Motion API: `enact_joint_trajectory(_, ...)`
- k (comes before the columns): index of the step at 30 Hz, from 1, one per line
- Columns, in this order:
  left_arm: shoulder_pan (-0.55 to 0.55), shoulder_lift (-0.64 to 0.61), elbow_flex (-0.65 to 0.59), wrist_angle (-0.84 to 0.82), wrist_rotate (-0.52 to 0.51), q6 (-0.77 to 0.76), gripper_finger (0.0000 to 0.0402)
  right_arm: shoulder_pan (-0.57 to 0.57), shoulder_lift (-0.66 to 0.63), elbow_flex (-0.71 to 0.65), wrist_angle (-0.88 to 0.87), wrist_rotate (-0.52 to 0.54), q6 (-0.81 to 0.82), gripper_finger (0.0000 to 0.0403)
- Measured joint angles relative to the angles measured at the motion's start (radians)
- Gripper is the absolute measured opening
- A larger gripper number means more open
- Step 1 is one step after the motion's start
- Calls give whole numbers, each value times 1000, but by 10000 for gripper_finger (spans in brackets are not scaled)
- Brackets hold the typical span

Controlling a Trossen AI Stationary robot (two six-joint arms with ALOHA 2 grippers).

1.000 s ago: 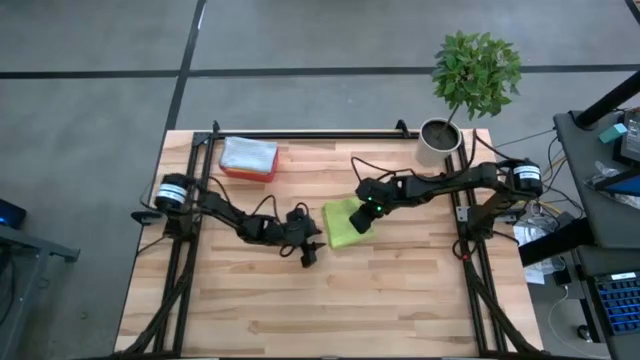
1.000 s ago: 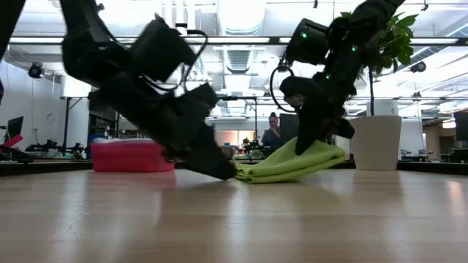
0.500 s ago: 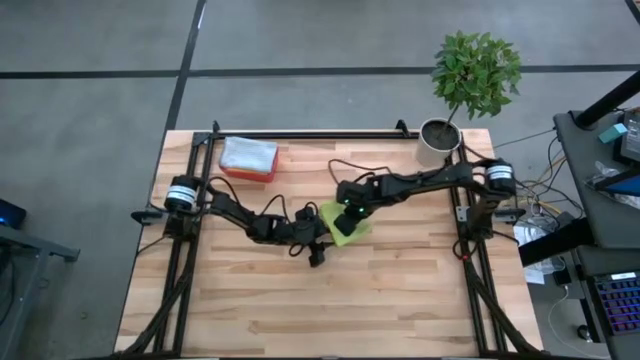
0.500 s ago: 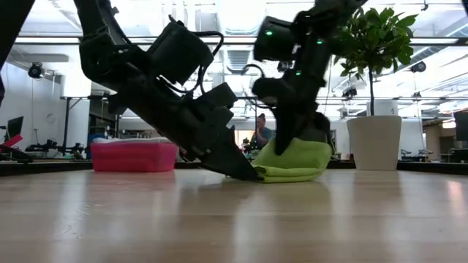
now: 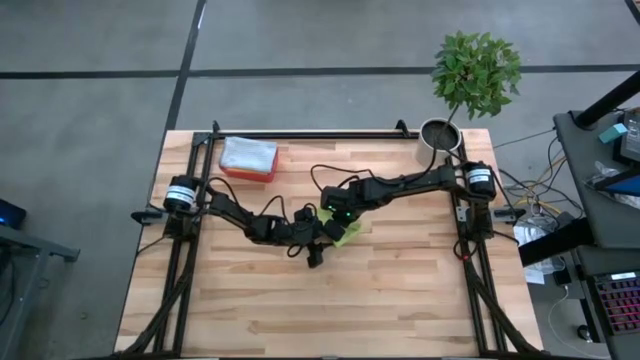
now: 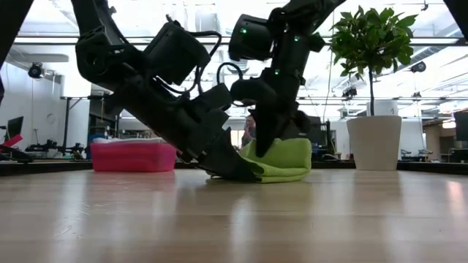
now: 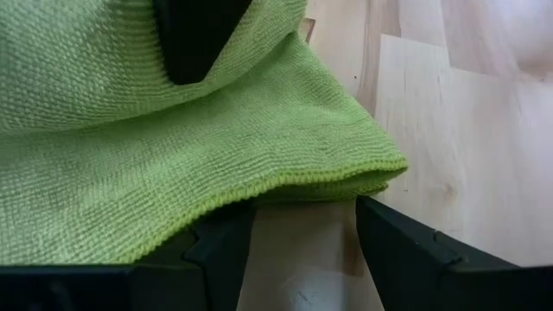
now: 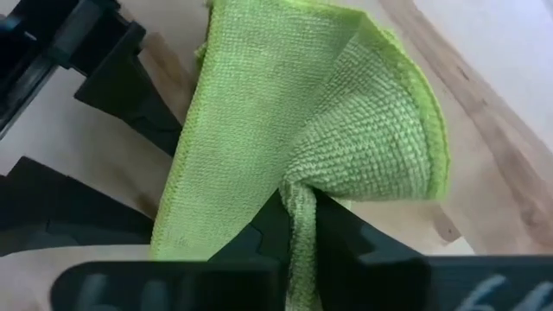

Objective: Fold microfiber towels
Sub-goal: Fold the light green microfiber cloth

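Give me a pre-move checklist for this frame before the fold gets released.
1. Right claw pinching the lime towel: ok, an edge is bunched between its fingers.
2. Left claw open and low at the towel's edge: ok, fingers spread on the table.
3. Fold carried fully across: cannot tell, the arms cover most of the cloth from above.
4. Edges aligned: not ok, the towel sits bunched and rounded, not flat.
5. Red bin clear of both arms: ok, it sits off at the far left of the table.
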Motion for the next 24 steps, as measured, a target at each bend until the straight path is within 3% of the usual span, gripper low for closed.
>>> enact_joint_trajectory(15,1,1,-5,8,5,-5,194,38,-29,-2,54,30,32,144)
enact_joint_trajectory(19,3,-4,-3,9,16,-16,194,56,-30,4,100,5,31,150)
enact_joint_trajectory(24,2,-9,0,4,14,-17,194,65,-30,2,157,15,24,117)
